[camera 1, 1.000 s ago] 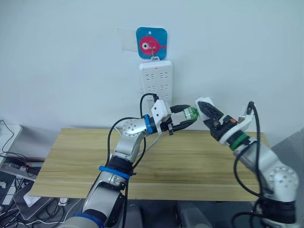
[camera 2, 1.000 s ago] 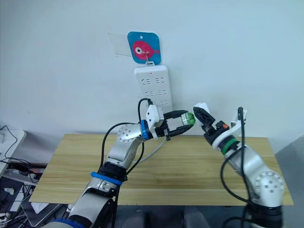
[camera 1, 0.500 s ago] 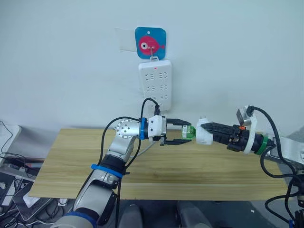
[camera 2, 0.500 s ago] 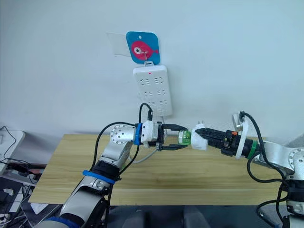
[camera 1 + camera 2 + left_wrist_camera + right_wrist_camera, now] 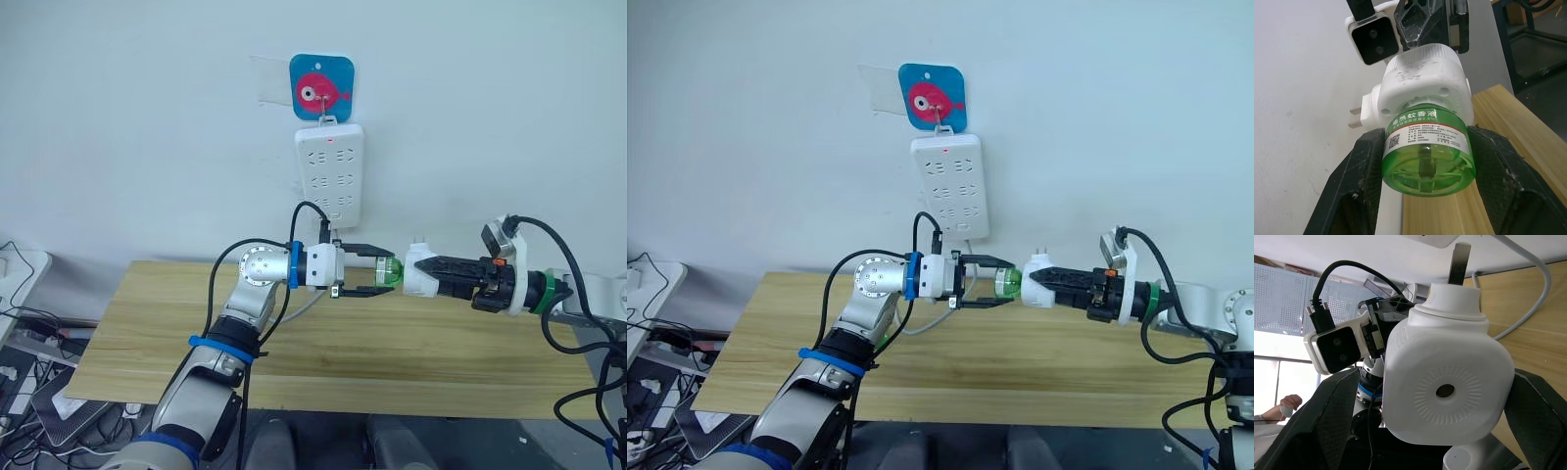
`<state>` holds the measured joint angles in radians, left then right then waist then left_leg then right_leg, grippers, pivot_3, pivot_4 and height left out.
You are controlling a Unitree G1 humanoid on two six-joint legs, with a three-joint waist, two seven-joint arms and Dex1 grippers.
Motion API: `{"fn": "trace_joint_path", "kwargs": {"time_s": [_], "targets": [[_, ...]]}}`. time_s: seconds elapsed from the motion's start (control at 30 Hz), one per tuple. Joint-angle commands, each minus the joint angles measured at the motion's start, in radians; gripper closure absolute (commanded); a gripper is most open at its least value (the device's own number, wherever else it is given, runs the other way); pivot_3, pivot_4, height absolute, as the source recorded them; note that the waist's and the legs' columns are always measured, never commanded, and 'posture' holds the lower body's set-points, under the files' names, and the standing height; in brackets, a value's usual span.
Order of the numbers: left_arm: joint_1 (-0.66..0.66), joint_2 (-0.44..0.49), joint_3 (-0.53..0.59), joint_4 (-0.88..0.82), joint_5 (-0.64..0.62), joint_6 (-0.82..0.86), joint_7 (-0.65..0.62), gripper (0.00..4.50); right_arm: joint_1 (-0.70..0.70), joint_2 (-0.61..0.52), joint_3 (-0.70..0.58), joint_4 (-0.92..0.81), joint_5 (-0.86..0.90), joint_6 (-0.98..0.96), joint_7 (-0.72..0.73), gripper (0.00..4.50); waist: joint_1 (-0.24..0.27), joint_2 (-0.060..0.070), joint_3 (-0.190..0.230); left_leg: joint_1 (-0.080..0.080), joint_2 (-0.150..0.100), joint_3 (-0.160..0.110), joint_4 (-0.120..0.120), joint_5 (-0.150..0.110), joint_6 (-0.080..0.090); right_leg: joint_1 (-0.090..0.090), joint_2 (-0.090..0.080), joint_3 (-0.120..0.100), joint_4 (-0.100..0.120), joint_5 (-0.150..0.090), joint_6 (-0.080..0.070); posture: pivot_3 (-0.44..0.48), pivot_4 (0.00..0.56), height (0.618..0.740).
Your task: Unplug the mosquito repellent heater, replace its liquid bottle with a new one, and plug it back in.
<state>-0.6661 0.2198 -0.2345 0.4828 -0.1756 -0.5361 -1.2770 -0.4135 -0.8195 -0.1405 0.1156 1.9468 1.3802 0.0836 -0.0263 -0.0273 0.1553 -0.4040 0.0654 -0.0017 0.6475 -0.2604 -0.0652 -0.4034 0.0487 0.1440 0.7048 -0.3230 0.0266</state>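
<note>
Above the wooden table (image 5: 333,338), my two grippers meet end to end in mid-air. A translucent green liquid bottle (image 5: 389,274) lies on its side with my left gripper (image 5: 384,273) shut on it. In the left wrist view its base (image 5: 1427,169) faces the camera between the two black fingers (image 5: 1364,181). The bottle's top end presses into the underside of the white mosquito repellent heater (image 5: 423,275), so its neck is hidden. My right gripper (image 5: 438,277) is open around the heater. The heater's vent hole (image 5: 1445,390) faces the right wrist camera and its prongs (image 5: 418,243) point up.
A long white power strip (image 5: 331,174) with a red light hangs on the wall under a blue fish hook (image 5: 322,88), behind and above the grippers. Its white cable (image 5: 309,299) drops to the table. Loose cables and gear (image 5: 20,328) lie beyond the table's left end.
A second ago the bottle and the heater were already joined and higher. Both arms have since levelled and brought my right gripper's open fingers around the heater. Over the last half second they have hardly moved.
</note>
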Motion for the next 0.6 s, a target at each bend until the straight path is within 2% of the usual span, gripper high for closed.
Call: {"fn": "trace_joint_path", "kwargs": {"time_s": [0.03,0.13,0.23,0.5,0.6], "targets": [[-0.016,-0.007,-0.008,-0.019,-0.007,-0.018,0.008,2.21,-0.008,-0.006,-0.009,-0.028,0.025,-0.009,-0.002,0.05,0.0,0.0,0.0,0.0,0.0,0.0,0.0,0.0,0.0,0.0,0.0,0.0,0.0,0.0,0.0,0.07,0.162,0.74],[-0.021,-0.009,-0.01,-0.014,-0.011,-0.016,0.006,2.21,0.01,0.007,-0.012,-0.038,0.025,-0.025,-0.021,0.65,0.0,0.0,0.0,0.0,0.0,0.0,0.0,0.0,0.0,0.0,0.0,0.0,0.0,0.0,0.0,0.066,0.16,0.74],[-0.021,-0.01,-0.013,-0.017,-0.016,-0.011,0.001,2.21,0.006,0.017,-0.025,-0.032,0.025,-0.032,-0.028,1.52,-0.001,0.0,0.0,0.0,0.0,0.0,0.0,0.0,0.0,0.0,0.0,0.0,0.0,0.0,0.0,0.065,0.159,0.74],[-0.014,-0.013,-0.018,-0.037,-0.044,0.032,-0.022,2.21,0.004,0.01,-0.029,-0.03,0.025,-0.03,-0.023,1.52,-0.001,0.0,0.0,-0.001,0.0,0.0,0.0,0.0,0.0,0.0,0.0,-0.001,0.0,0.0,0.0,0.057,0.159,0.74],[-0.013,-0.017,-0.001,-0.091,-0.125,0.238,-0.028,2.21,0.01,-0.025,-0.011,-0.06,0.025,-0.019,-0.003,1.52,-0.001,0.0,0.0,-0.001,0.0,0.0,0.0,0.0,0.0,0.0,0.0,-0.001,0.0,0.0,0.0,0.054,0.159,0.74]]}}
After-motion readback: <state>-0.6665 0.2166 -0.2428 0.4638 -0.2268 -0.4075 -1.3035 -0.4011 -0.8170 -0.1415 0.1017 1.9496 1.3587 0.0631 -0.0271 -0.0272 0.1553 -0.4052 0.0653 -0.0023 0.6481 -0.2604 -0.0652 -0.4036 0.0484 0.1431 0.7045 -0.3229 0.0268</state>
